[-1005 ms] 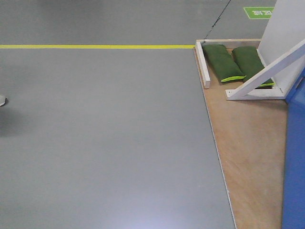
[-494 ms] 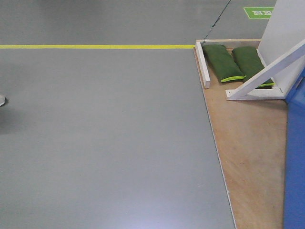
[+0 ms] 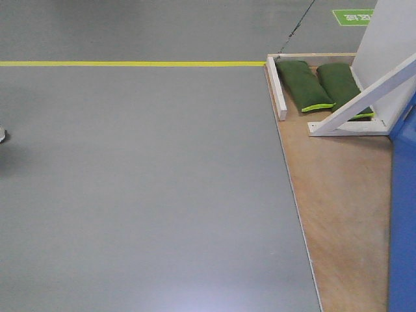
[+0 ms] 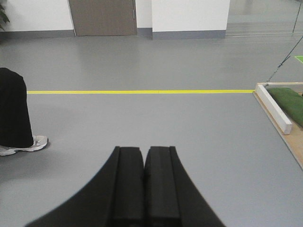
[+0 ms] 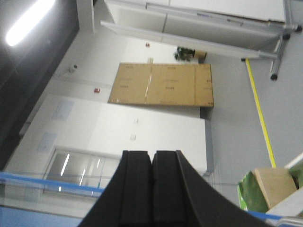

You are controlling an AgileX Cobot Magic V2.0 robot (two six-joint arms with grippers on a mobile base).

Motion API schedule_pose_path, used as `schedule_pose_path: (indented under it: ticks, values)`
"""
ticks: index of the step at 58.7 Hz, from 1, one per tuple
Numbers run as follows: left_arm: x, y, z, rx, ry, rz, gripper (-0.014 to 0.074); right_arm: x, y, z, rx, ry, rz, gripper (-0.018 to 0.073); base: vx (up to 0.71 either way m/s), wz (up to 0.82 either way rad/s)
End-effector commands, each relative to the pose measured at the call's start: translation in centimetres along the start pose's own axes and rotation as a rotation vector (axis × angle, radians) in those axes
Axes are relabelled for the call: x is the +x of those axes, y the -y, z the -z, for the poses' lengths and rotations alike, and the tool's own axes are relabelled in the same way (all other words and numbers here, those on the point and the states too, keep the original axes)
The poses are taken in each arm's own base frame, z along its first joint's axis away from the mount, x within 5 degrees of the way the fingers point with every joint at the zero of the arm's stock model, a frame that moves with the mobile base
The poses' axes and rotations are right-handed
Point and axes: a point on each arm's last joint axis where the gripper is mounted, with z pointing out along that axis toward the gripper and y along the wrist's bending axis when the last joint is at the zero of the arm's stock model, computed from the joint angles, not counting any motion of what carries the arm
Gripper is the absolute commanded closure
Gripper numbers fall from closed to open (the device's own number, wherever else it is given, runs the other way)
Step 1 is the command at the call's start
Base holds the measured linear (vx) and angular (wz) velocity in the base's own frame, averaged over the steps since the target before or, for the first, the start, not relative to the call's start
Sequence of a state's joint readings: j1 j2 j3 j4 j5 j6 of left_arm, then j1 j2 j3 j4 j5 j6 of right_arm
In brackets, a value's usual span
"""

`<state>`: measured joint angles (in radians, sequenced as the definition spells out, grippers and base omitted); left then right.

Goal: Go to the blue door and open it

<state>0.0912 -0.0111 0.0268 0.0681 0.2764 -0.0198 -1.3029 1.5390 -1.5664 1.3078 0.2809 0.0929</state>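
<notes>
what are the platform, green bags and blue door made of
The platform looks like bare plywood, brown grain showing. The green bags seem fabric, soft and slumped. The blue door has a smooth painted-looking face; its core is unclear.

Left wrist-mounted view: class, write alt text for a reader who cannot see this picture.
The black left pincer, shut, points across a grey floor toward a yellow line. At left stands a person's trouser leg and white shoe; at right, a wooden platform with a white beam and green bag.
</notes>
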Motion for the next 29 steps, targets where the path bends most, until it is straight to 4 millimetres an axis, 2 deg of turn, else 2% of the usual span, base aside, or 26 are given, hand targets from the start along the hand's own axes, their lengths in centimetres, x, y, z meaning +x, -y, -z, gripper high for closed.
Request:
schedule_pose_path:
  ticks: [1,10,29]
  values:
    - [-1.7,0.0,0.4,0.003,0.126,0.009,0.0524,0.0,-3.7,1.4,-0.106,-0.024,0.016,0.0551,0.0,0.0]
    - [-1.7,0.0,0.4,0.003,0.126,0.009,0.0524,2.0,-4.8,2.0,-0.125,-0.203,0.033,0.0551,0.0,0.0]
    - [-1.7,0.0,0.4,0.003,0.126,0.009,0.0524,7.8,-7.3,3.3,-0.199,-0.378,0.039,0.0551,0.0,0.0]
